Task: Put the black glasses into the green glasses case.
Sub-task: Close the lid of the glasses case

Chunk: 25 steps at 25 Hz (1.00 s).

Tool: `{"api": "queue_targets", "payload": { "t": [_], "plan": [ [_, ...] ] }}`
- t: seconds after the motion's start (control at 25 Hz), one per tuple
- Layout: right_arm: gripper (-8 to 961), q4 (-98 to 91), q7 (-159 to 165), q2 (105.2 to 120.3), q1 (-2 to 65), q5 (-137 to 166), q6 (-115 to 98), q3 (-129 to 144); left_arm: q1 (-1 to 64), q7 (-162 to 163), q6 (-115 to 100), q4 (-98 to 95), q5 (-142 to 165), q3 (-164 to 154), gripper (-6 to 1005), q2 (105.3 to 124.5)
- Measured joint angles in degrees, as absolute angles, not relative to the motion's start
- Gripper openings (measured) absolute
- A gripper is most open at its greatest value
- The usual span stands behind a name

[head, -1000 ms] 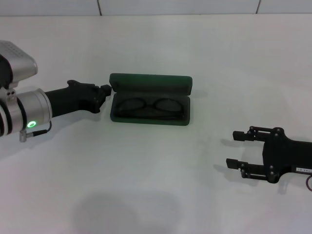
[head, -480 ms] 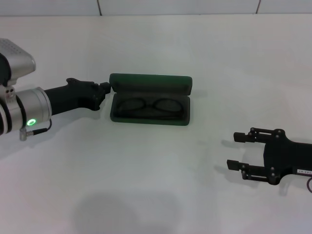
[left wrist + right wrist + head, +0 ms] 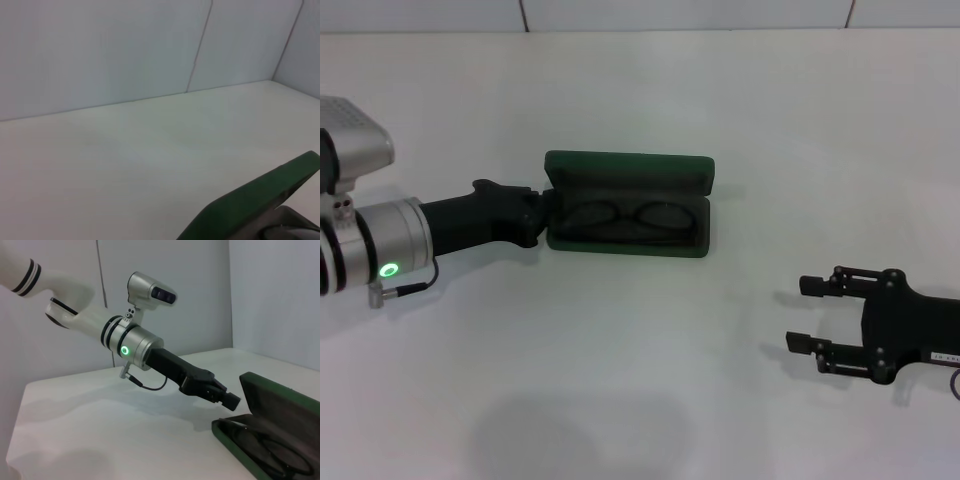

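The green glasses case (image 3: 628, 170) lies open in the middle of the white table, its lid standing up at the back. The black glasses (image 3: 631, 218) rest inside on the dark lining. My left gripper (image 3: 546, 207) is shut and sits at the case's left end, just in front of the lid's left corner. The right wrist view shows that gripper (image 3: 231, 399) close to the case (image 3: 280, 401), with the glasses (image 3: 272, 450) in the base. A green lid edge (image 3: 250, 200) shows in the left wrist view. My right gripper (image 3: 797, 314) is open, far from the case at the front right.
The white table (image 3: 640, 90) ends at a pale wall at the back. Nothing else stands on it.
My left gripper has moved right and toward the front, from beside the lid's left edge to the case's left end. The right gripper has drifted slightly toward the front right.
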<state>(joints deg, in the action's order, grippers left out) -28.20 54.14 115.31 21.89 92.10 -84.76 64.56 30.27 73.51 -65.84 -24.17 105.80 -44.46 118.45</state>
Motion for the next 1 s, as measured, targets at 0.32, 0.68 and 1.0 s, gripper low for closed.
{"api": "queue_targets", "payload": {
  "t": [0.32,0.68,1.0],
  "plan": [
    [653,-28.2,54.1,115.37,22.2,92.1,-85.1,64.6,31.7,73.0,-61.6,-24.0,105.9,-44.7,36,119.38],
    [653,-28.2,54.1,115.40,22.4,92.1,-85.0,64.6,32.9,72.4,-58.1,-24.1,105.9,-45.0,37,119.44],
    [653,-28.4,54.1,115.40,22.4,92.1,-84.8,64.6,32.8,73.2,-59.1,-24.2,105.9,-45.0,38,119.21]
  ]
}}
